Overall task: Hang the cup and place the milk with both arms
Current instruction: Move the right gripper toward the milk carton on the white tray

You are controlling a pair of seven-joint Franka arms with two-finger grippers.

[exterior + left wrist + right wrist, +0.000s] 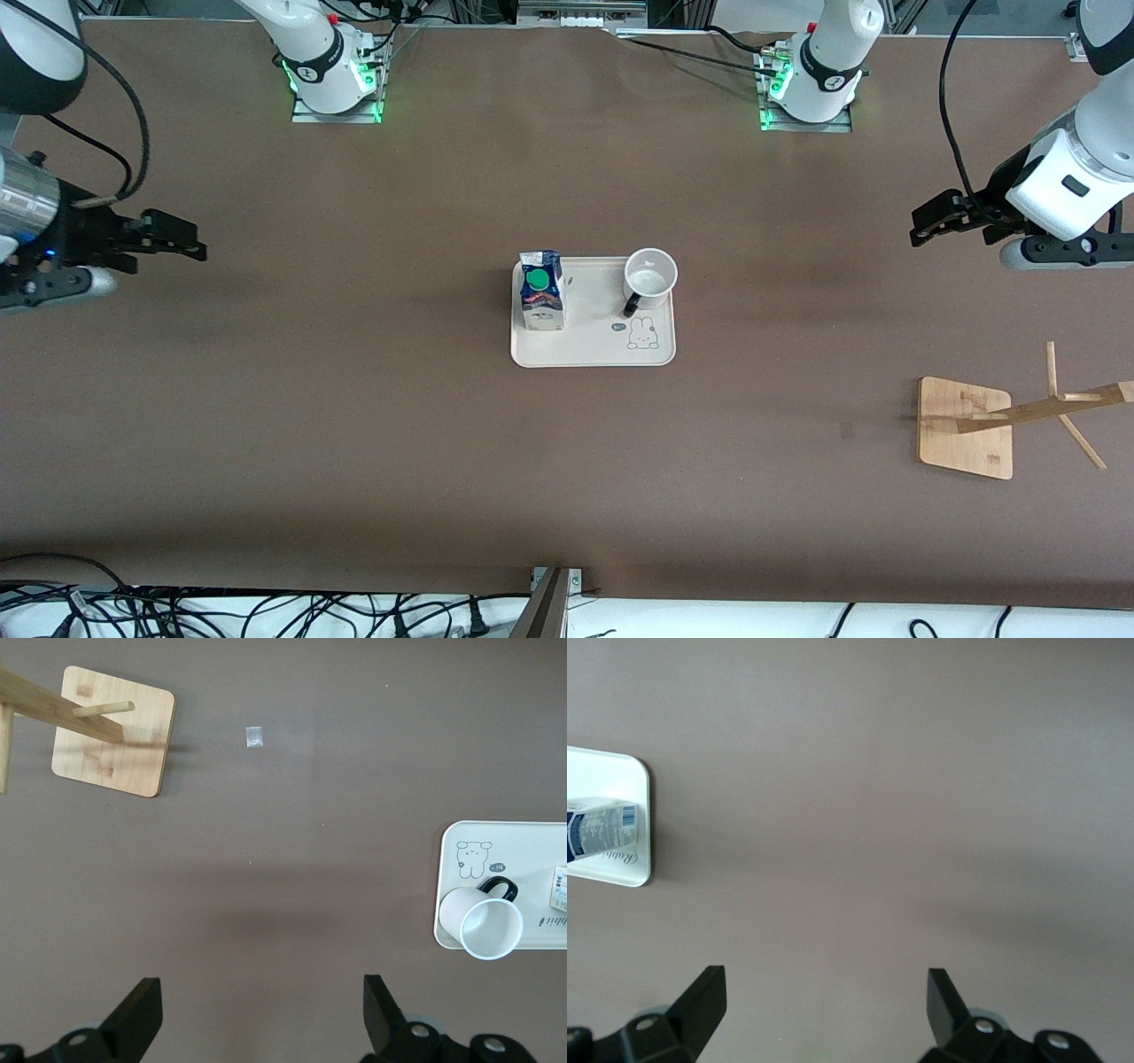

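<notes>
1. Tray (592, 350): pale, rounded rectangle at the middle of the brown table (354, 425); rabbit drawing printed in one corner.
2. Milk (540, 291): upright on the tray, at the tray's end toward the right arm. Blue top, green cap up. Seen from the tray's centre in the front view, it sits at about 10 o'clock.
3. Cup (650, 275): upright on the same tray, at about 2 o'clock from the tray's centre, toward the left arm's end. Mouth up, black handle pointing toward the front camera. Cup and milk stand apart, bare tray between them.
4. Rack (966, 427): wooden stand with square base and pegs, near the left arm's end of the table, nearer the front camera than the tray, well apart from it.
5. Left gripper (921, 229): up in the air over bare table at the left arm's end, fingers spread wide, nothing between them. Left wrist view shows cup, tray and rack below.
6. Right gripper (190, 245): in the air over bare table at the right arm's end, fingers spread wide, holding nothing.
</notes>
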